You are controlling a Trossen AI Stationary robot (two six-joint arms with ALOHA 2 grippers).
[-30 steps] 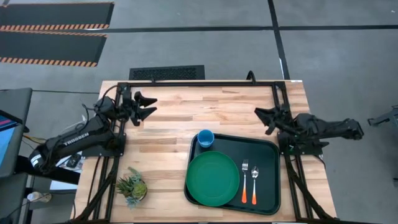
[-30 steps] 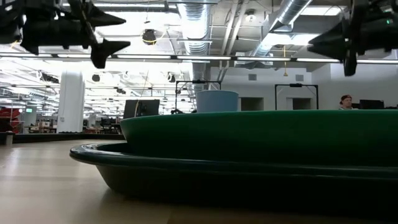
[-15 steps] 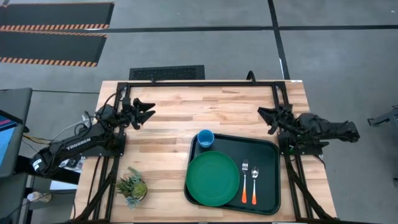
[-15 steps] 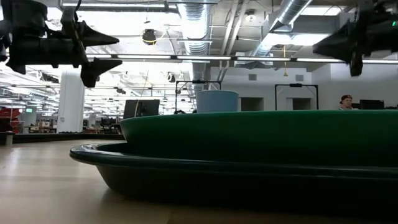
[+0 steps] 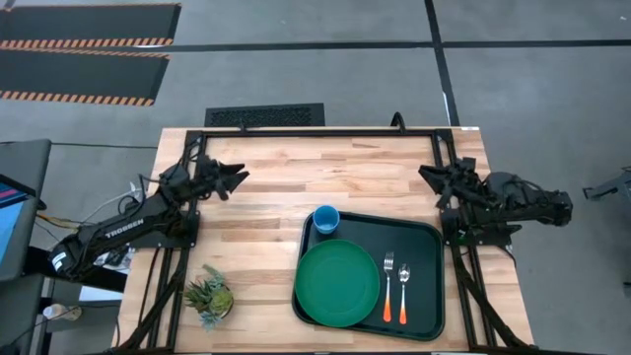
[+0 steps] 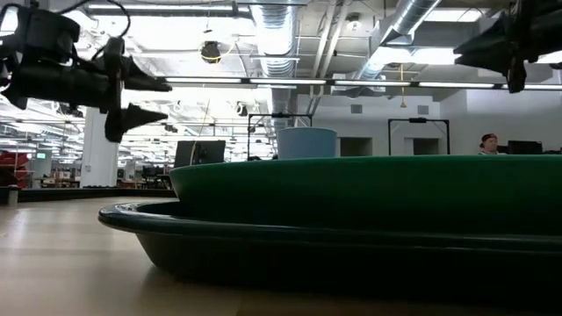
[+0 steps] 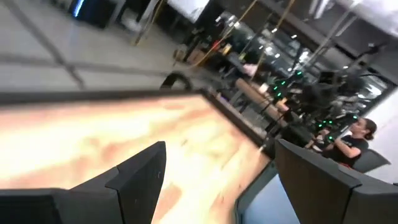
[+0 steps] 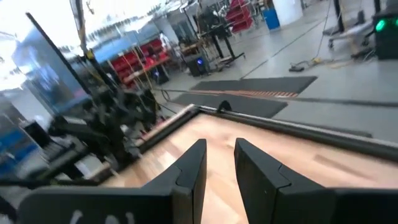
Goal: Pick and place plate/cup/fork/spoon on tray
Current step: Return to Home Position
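Two dark robot arms
Matte black jointed bodies; the left arm (image 5: 118, 229) has white "TROSSEN" lettering and loose black cables near its base.

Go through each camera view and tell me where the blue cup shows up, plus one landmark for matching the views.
High view: the cup sits in the tray's far left corner, just beyond the plate.
Low view: the cup pokes up behind the plate, near the middle of the picture.
Left wrist view: not in it.
Right wrist view: not in it.
Shared landmark: the green plate, right beside the cup in both views that show it.
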